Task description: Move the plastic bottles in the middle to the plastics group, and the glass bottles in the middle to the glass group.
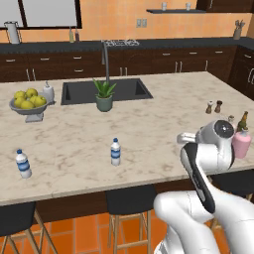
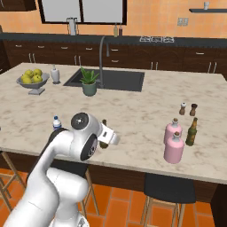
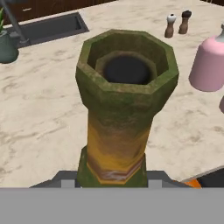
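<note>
The hand view looks down the neck of a dark beer bottle [image 3: 124,109], its open mouth toward the camera and its base sunk between the pincer's [image 3: 111,177] fingers at the bottom edge, so the pincer is pinching that bottle; in the right base view the same bottle [image 2: 104,135] peeps out just past the arm's wrist, over the near part of the marble bench [image 2: 133,117]; to the right on the bench stand two pink bottles [image 2: 173,148], one just behind the other, and a second beer bottle [image 2: 192,132] just beside them; behind these sit two small shakers [image 2: 188,109]; in the left base view one water bottle [image 1: 115,152] with a blue band stands near the middle of the bench's front part, and another water bottle [image 1: 23,163] stands well apart at the left end, near the front edge; farther back are a bowl of yellow-green fruit, a white pump bottle [image 1: 48,92], a sink [image 1: 82,92] and a potted plant [image 1: 104,95] at the sink's front rim.
</note>
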